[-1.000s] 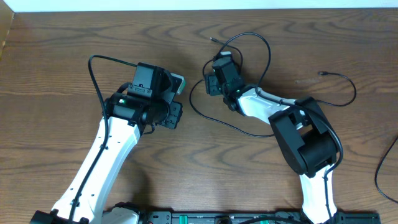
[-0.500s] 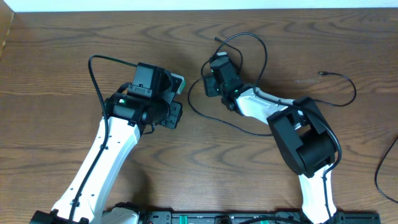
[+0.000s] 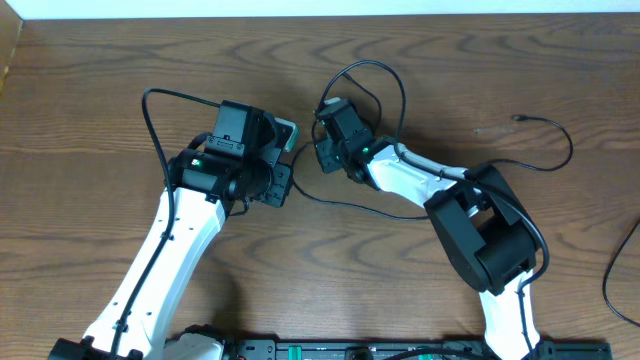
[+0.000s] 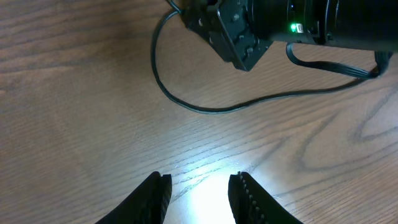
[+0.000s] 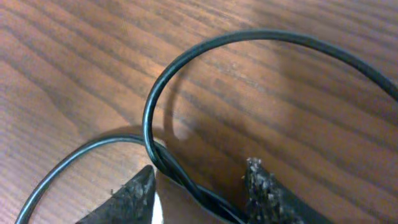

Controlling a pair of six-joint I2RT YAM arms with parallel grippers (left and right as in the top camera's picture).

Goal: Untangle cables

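Looking down from overhead, we see the left gripper point(image 3: 288, 158) and the right gripper point(image 3: 322, 140) close together near the middle of the table point(image 3: 100, 60). A looped cable point(image 3: 385, 72) arcs on the far side of the right gripper. One run of it trails along the near side toward the right and passes under the right arm point(image 3: 490, 230). Further right, a plug-ended cable point(image 3: 560, 135) curves across the wood. We cannot tell whether it joins the loop, because the arm hides the stretch between them. Another black cord point(image 3: 612, 285) shows at the right edge, well apart from the rest.

From above we cannot tell how either pair of jaws stands, but the wrist cameras settle it. In the right wrist view the right fingers point(image 5: 134, 199) stand apart. Two strands of the looped cable meet just ahead of one fingertip and run in between the two fingers. Bare wood shows between the strands and the other finger, so these jaws stand around the cable without pinching it.

In the left wrist view the left fingers point(image 4: 155, 196) are spread, with only table and a bright glare between them. The cable lies beyond them, curving away toward the right gripper's black body, where a green light point(image 4: 297, 27) glows.
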